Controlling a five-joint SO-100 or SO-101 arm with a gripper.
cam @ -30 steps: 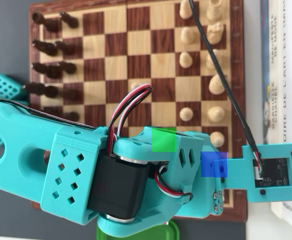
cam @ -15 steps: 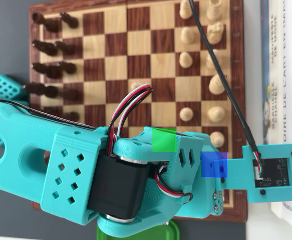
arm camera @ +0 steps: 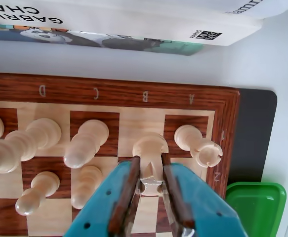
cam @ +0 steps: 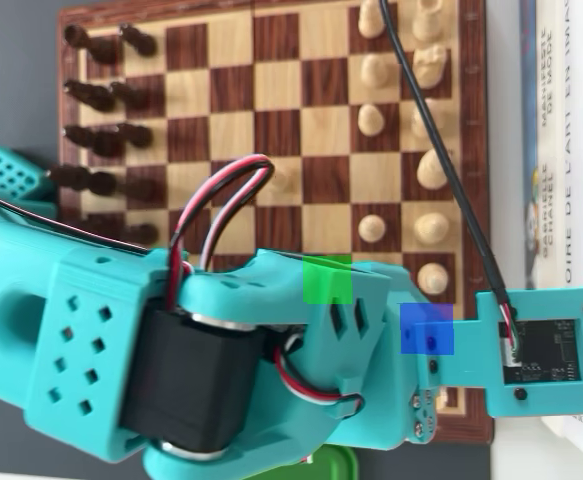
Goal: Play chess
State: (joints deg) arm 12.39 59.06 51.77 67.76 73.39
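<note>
One pale piece (arm camera: 150, 154) is the story right now, a light chessman with a notched top on the B file of the back rank, and the pincer (arm camera: 150, 174) has it squeezed between its two brown-lined fingers (arm camera: 128, 190) in the wrist view. That piece looks to be the knight, though from this angle I can't swear to it.

Right beside it on the A square stands the corner rook (arm camera: 198, 144), close but not touching. On the other side, the C-file piece (arm camera: 86, 143) and its neighbour on D (arm camera: 22, 143) lean away under the lens, with two pawns (arm camera: 36, 191) in the row in front.

Now the change: in the overhead view the teal arm (cam: 221, 370) has swung downward and to the left in the picture compared with a second ago. Its black motor (cam: 196, 385) sits lower, and the red-and-white wire loop (cam: 216, 200) has shifted left too. The pincer itself is hidden under the arm there. My read is that the grip is made and the lift or carry is under way, so this move is in its early stage.

Round the edges: the chessboard (arm camera: 134, 94) rim with its letters, a green tray (arm camera: 255, 207) at the corner, books (arm camera: 124, 24) beyond on the pale surface (arm camera: 262, 64). Dark pieces (cam: 101, 95) wait untouched on the far side.
</note>
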